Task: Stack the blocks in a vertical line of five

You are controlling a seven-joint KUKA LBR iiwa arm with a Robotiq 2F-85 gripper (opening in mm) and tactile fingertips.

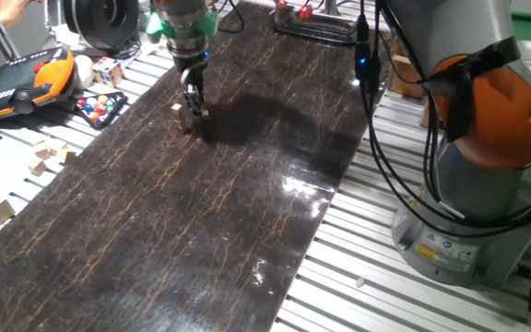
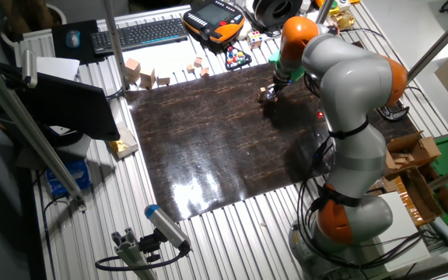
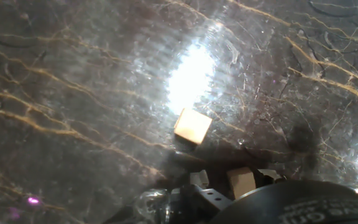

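While hanging low over the far end of the dark marbled surface (image 1: 247, 212), the end effector (image 1: 193, 103) pointing straight down, black fingers (image 1: 194, 92) close together near small light-tan wooden cubes (image 1: 179, 115). Cannot tell from the fixed views whether clenched on a cube or released. Appearing in the hand view at the bottom edge between dark finger parts, one tan cube (image 3: 242, 182), seemingly pinched, though contact not clearly showing. Topping a small upright stack just ahead of it on the glossy surface (image 3: 73, 93), a second light-tan cube (image 3: 192, 126), tilted slightly and sitting under a bright glare patch. Showing in the other fixed view, the end effector (image 2: 271, 90) just beside a small cluster of tan cubes (image 2: 264, 95) near the surface's far edge; number of cubes there too small to count. Resting well apart on the slatted metal bench, larger pale wooden blocks (image 2: 140, 74), a multicoloured puzzle cube (image 1: 108, 71), a tray of coloured balls (image 1: 100, 108) and an orange-and-black teach pendant (image 1: 26, 83). Standing at the right, the arm's grey and orange base (image 1: 487, 138).
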